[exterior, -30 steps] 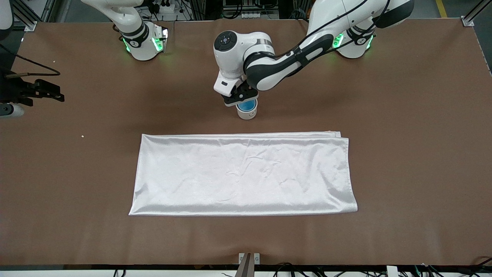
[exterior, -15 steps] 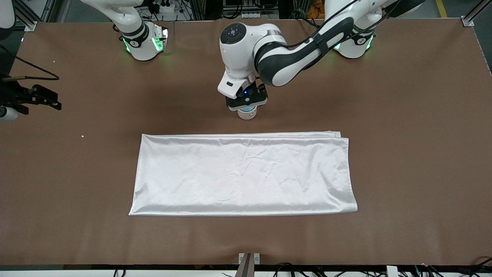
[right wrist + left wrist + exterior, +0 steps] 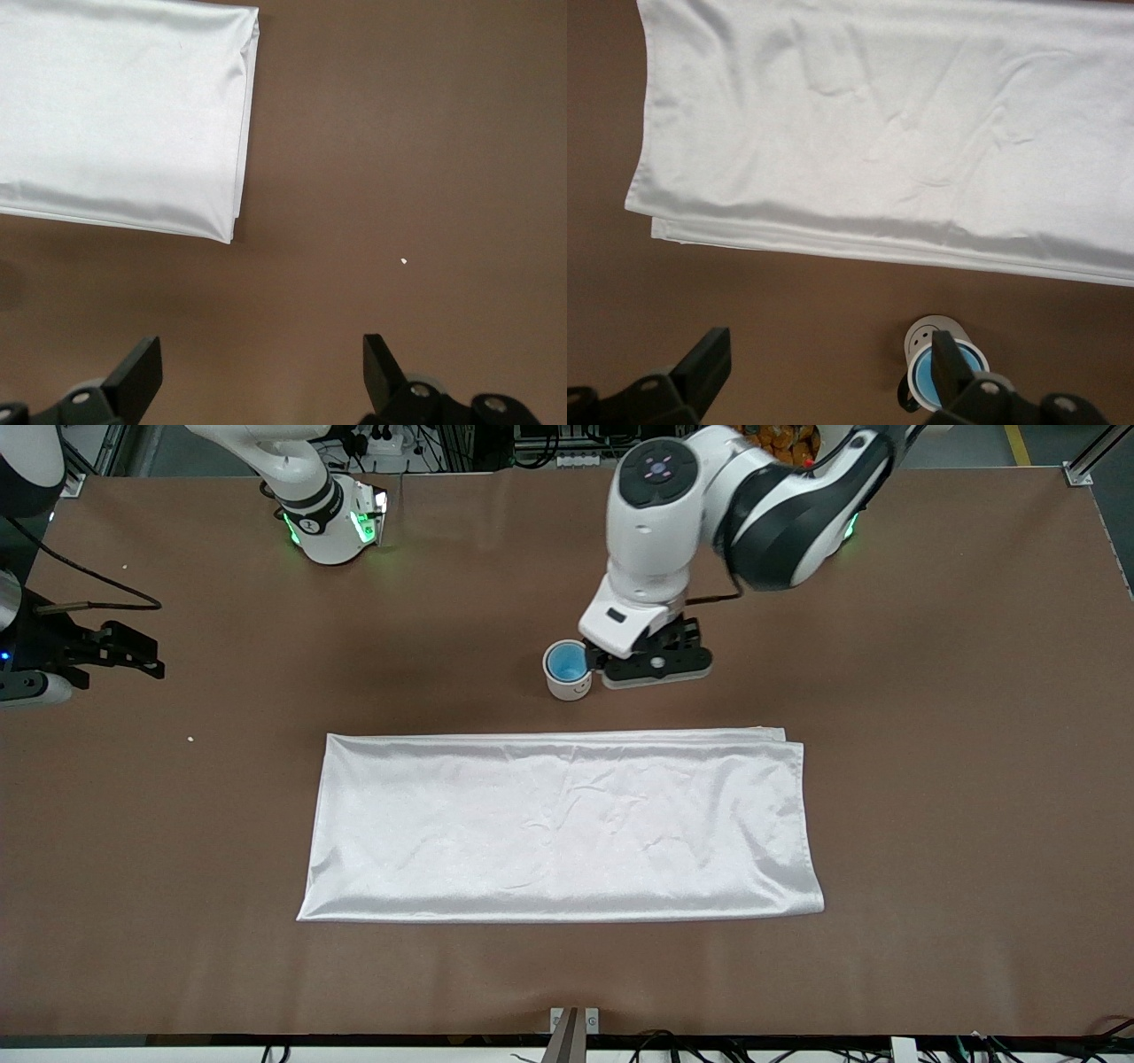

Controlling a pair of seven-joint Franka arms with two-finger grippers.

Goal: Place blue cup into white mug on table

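Blue cup (image 3: 566,661) nested in white mug (image 3: 568,683); left tool (image 3: 656,667) released beside; right tool (image 3: 120,651) released.

Blue cup (image 3: 566,660) sits inside white mug (image 3: 569,683).

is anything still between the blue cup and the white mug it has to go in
Nothing visible does. The small light-blue plastic cup already sits inside the white ceramic mug on the brown table. The left tool hangs open beside the mug, holding nothing. The right tool, also open, waits at its end of the table.
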